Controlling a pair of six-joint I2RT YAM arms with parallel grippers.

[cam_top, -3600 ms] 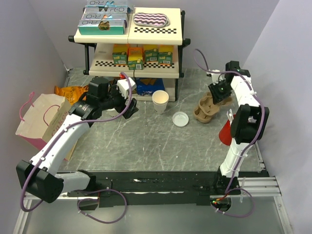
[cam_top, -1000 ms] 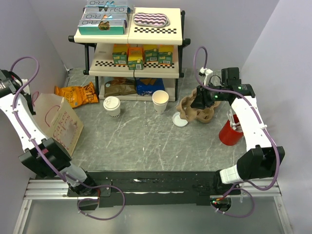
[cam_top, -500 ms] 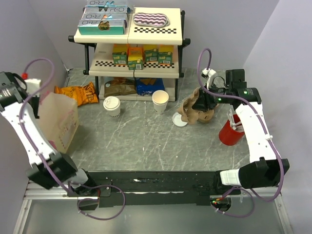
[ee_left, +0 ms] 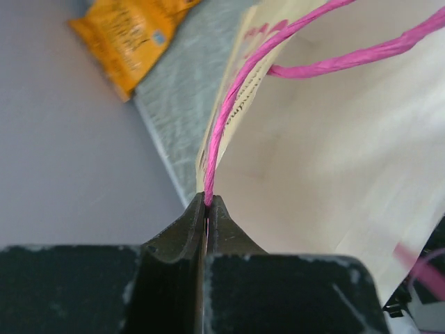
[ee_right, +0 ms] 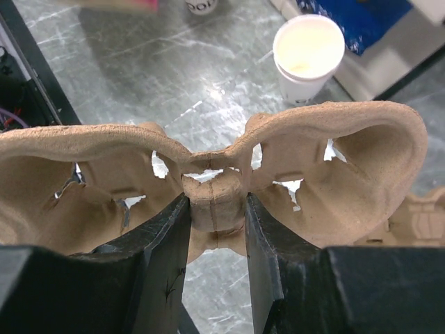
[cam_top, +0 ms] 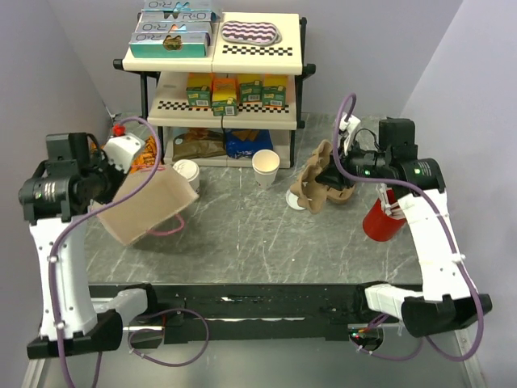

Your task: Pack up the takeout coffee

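The grey table [cam_top: 258, 234] carries a shelf rack [cam_top: 214, 56] at 12 o'clock. A paper bag [cam_top: 149, 208] hangs tilted at 9 o'clock, its pink handle [ee_left: 229, 104] pinched tight in the left gripper [ee_left: 207, 209]. At 2 o'clock, the right gripper [ee_right: 214, 209] is clamped on the centre post of a pulp cup carrier [ee_right: 334, 174]. The takeout coffee [cam_top: 187, 171], lidded and upright, stands on the table just beside the bag, at the bag's 1 o'clock.

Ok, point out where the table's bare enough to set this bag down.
Widest bare patch: middle of the table, bordered by the hanging paper bag, the cup carrier and the arms' black rail. A narrower gap lies between the lidded coffee cup and the lidless cup. Crowded: the shelf front and around the red cup.
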